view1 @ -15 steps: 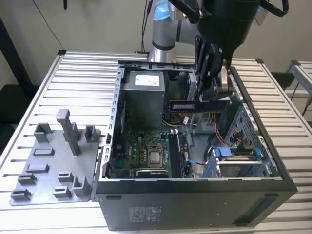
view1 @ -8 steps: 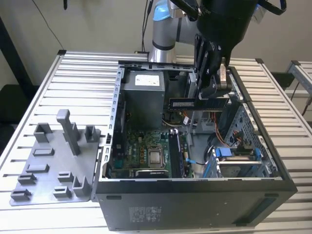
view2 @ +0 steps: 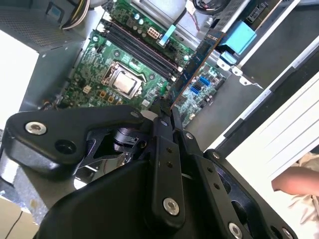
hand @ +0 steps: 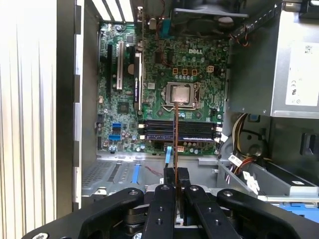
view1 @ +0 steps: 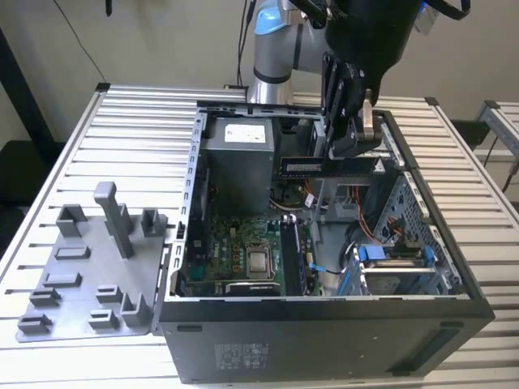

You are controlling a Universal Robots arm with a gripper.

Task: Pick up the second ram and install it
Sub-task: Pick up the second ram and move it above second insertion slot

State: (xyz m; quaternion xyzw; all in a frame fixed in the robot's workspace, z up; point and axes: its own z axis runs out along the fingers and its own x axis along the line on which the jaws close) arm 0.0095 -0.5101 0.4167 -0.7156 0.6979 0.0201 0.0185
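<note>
My gripper (view1: 350, 150) is shut on the second ram (view1: 324, 166), a long thin dark stick held level above the open computer case (view1: 324, 340), near the power supply. In the second wrist view the ram (view2: 199, 62) reaches out from the closed fingers (view2: 162, 134) over the green motherboard (view2: 94, 64). In the first wrist view the gripper (hand: 176, 172) shows the stick (hand: 176, 134) edge-on, as a thin line crossing the black memory slots (hand: 199, 130) below the processor socket (hand: 180, 93).
A grey fixture plate (view1: 89, 267) with upright blocks lies on the slatted table at the exterior view's left. Inside the case are the power supply (view1: 239, 158), loose cables and a drive cage with blue clips (view1: 389, 259). A person's hand (view2: 294, 181) rests beside the case.
</note>
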